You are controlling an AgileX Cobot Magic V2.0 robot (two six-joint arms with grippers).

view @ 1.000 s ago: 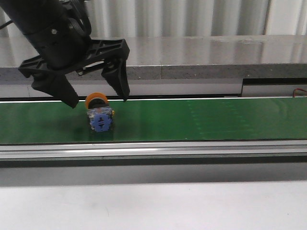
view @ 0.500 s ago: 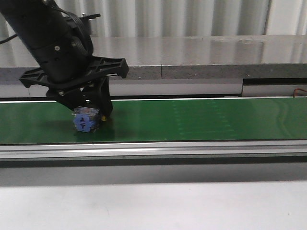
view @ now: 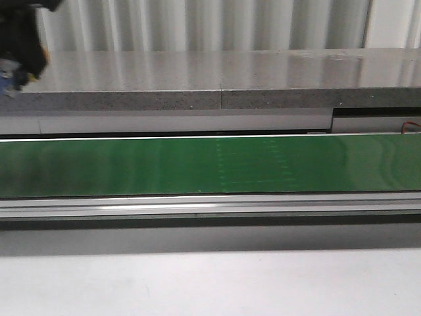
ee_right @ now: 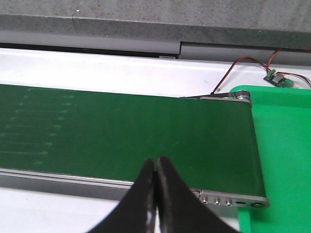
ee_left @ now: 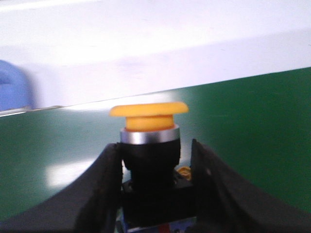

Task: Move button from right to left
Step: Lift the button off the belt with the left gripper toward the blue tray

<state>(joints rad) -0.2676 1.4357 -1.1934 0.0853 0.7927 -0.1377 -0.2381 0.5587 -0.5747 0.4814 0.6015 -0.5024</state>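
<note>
Left claw (ee_left: 155, 194) pinching button (ee_left: 148, 127) by its black collar, yellow head pointing out along the claw axis, lifted off the green belt (ee_left: 252, 126). Right claw (ee_right: 155, 194) pressed together, empty, over belt's right end. Left arm does the drop-off.

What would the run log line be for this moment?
left gripper: shut on button | lifted off green belt | right gripper: shut, empty
</note>
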